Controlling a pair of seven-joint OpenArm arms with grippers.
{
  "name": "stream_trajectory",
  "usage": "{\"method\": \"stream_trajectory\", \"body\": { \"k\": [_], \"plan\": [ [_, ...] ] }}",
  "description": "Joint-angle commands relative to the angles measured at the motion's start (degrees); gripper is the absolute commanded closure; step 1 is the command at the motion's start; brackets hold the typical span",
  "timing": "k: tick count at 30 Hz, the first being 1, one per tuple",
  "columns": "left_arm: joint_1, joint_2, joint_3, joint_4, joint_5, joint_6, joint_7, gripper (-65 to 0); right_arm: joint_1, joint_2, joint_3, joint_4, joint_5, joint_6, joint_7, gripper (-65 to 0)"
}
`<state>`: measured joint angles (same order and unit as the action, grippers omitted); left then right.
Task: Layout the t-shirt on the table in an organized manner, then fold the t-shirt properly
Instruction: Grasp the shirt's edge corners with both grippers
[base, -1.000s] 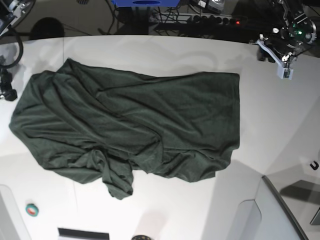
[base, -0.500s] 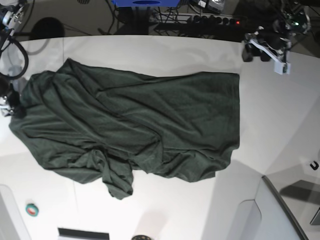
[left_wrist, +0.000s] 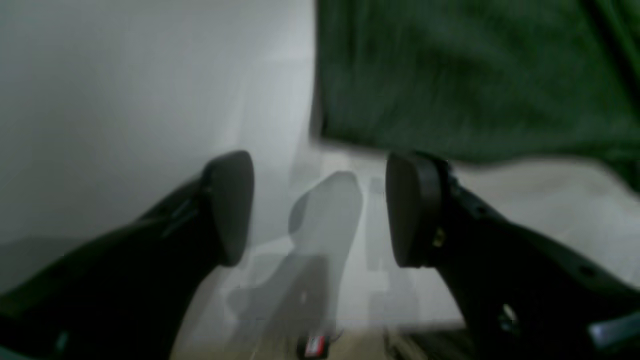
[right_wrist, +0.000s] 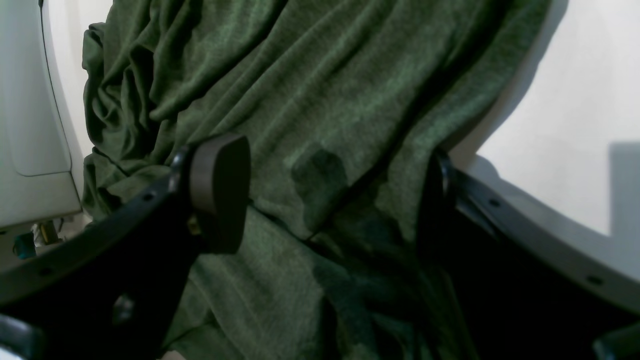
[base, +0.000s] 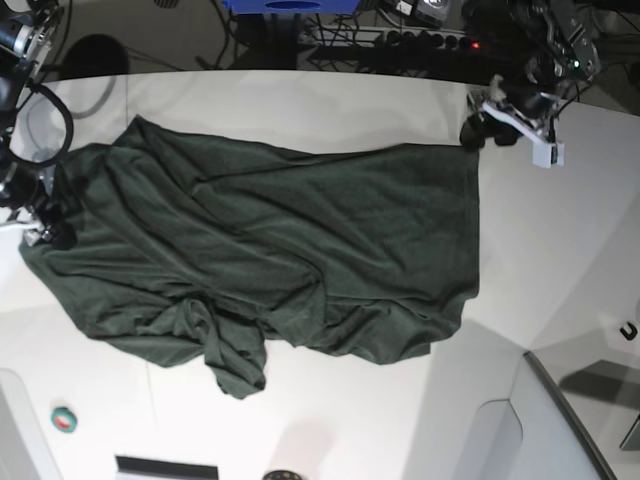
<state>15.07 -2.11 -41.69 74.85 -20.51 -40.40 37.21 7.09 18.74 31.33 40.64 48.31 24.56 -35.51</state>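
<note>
The t-shirt (base: 270, 260), dark green and wrinkled, is lying spread across the middle of the white tabletop (base: 560, 250), with a bunched fold hanging toward the near edge. Your left gripper (base: 483, 125) is hovering just beside the shirt's far corner; in the left wrist view its jaws are standing apart over bare tabletop, holding nothing, the cloth edge just ahead. Your right gripper (right_wrist: 330, 200) is poised at the opposite side, jaws standing wide, straddling creased fabric without closing on it. A small teal object (base: 64, 420) is lying near the front edge.
</note>
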Motion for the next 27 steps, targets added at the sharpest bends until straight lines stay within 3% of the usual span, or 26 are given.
{"method": "stream_trajectory", "body": {
  "k": [1, 6, 12, 19, 21, 23, 24, 25, 27],
  "plan": [
    [-0.35, -0.04, 0.07, -1.05, 1.22, 0.4, 1.87, -40.5, -0.28, -0.15, -0.43, -0.34, -2.82, -1.39, -3.39, -43.1],
    [-3.16, 0.04, 0.15, -5.71, 1.22, 0.4, 1.87, -40.5, -0.37, -0.06, -0.43, -0.34, -2.82, -1.39, -3.39, -42.2],
    [-3.95, 1.19, 0.15, -8.34, 1.22, 0.4, 1.87, -40.3, -0.37, -0.06, -0.43, -0.34, -2.82, -1.39, -3.04, -27.9],
    [-7.64, 2.5, 1.03, -12.39, 1.39, 0.4, 1.95, -39.5, -0.02, -0.32, -0.43, -0.42, -2.82, -1.48, -3.31, -34.8],
    [-7.73, 2.15, 4.02, -12.56, 1.39, 0.4, 1.95, -31.9, -0.1, -0.32, -0.43, -0.51, -2.82, -1.48, -3.31, -34.7],
    [-7.64, 2.07, 5.78, -12.39, 1.39, 0.4, 1.95, -13.8, -0.28, -0.32, -0.43, -0.51, -2.82, -1.48, -3.31, -30.9],
    [-7.64, 1.98, 6.04, -12.39, 1.39, 0.4, 1.95, -3.6, -0.28, -0.32, -0.43, -0.51, -2.82, -1.48, -3.31, -25.4],
    [-7.73, 1.98, 5.96, -12.39, 1.39, 0.4, 1.95, 0.0, -0.28, -0.32, -0.25, -0.51, -2.82, -1.48, -3.31, -17.4],
    [-7.82, 1.71, 5.96, -11.68, 1.39, 0.4, 1.95, 0.0, -0.37, -0.32, -0.17, -0.51, -2.82, -1.48, -3.39, -1.4]
  ]
}}
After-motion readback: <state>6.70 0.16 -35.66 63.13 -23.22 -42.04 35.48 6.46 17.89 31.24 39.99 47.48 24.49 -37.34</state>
